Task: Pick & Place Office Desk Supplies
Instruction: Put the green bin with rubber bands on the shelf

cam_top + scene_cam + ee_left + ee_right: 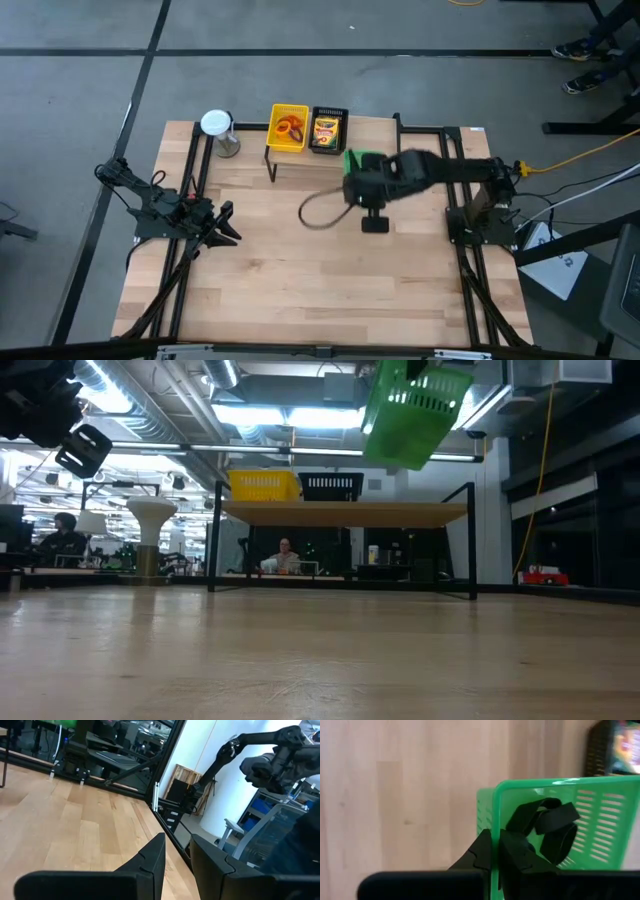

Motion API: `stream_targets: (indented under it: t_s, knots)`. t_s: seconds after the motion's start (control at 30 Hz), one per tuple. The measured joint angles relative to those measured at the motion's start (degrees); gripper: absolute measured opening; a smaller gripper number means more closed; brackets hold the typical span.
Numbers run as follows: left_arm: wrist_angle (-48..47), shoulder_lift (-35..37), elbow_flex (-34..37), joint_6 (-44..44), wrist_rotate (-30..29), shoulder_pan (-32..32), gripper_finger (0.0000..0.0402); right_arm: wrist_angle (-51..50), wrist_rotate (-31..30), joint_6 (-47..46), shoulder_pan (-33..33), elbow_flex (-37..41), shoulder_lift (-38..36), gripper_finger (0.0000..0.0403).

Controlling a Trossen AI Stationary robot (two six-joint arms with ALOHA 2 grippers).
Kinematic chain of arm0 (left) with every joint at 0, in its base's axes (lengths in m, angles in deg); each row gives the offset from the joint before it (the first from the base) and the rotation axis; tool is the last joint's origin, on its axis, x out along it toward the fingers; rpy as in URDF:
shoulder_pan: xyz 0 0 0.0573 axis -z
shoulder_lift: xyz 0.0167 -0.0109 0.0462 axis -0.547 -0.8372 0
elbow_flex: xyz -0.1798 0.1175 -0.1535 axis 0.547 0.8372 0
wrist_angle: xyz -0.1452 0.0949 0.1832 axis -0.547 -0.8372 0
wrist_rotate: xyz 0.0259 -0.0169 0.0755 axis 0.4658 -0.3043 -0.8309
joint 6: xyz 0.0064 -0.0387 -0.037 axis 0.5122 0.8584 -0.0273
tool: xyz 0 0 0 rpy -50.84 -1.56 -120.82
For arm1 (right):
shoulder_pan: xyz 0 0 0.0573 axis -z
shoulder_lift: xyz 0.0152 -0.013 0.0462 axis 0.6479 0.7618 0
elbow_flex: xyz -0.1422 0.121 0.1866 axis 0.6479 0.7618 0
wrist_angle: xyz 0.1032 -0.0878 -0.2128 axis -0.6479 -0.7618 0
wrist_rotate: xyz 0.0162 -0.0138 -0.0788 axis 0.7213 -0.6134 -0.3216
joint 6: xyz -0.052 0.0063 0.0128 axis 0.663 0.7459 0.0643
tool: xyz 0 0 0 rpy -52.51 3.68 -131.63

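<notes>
Three trays are what I'm tracking, and I place everything by the raised wooden shelf at the far edge of the table. Two of the trays sit on that shelf, touching side by side: the yellow tray holds thin orange and purple rings, and the black tray just beside it holds a yellow printed crayon box.

The third, the green tray, is off the shelf and in the air. My right end effector has its fingers pressed together on the tray's near wall, one finger outside and one inside. In the low view the tray hangs tilted above the shelf's top, clear of it. Inside it I can see black clips lying against the slotted wall. From above, the tray and the right arm sit in front of the shelf, towards its right end.

A grey cylinder with a white round top stands by the shelf's left end.

My left end effector waits raised over the table, well in front of the shelf and off towards its left, fingers slightly apart with nothing between them.
</notes>
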Motion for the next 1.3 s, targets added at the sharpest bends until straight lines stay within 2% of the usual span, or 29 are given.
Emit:
stream_targets:
  t_s: [0.23, 0.5, 0.87, 1.1, 1.3]
  knots:
    - [-0.01, -0.01, -0.01, 0.00, 0.00, 0.00, 0.0086, 0.00, 0.04, 4.41, 6.25, 0.00, -0.31, 0.0012]
    - [-0.01, -0.01, -0.02, 0.00, 0.00, -0.01, 0.0086, 0.11, -1.32, 5.11, 12.21, 0.36, -0.93, 0.0012]
    - [-0.01, -0.01, -0.01, 0.00, 0.00, 0.00, 0.0086, 1.51, -4.27, 8.86, 15.75, 16.91, -12.17, 0.0012]
    - [-0.01, 0.01, -0.02, 0.00, 0.00, 0.00, 0.0086, 7.07, -3.64, 11.19, 16.40, 17.92, -13.11, 0.0012]
    - [-0.01, -0.01, 0.00, 0.00, 0.00, 0.01, 0.0086, 7.82, -2.85, 14.50, 20.17, 17.92, -10.68, 0.0012]
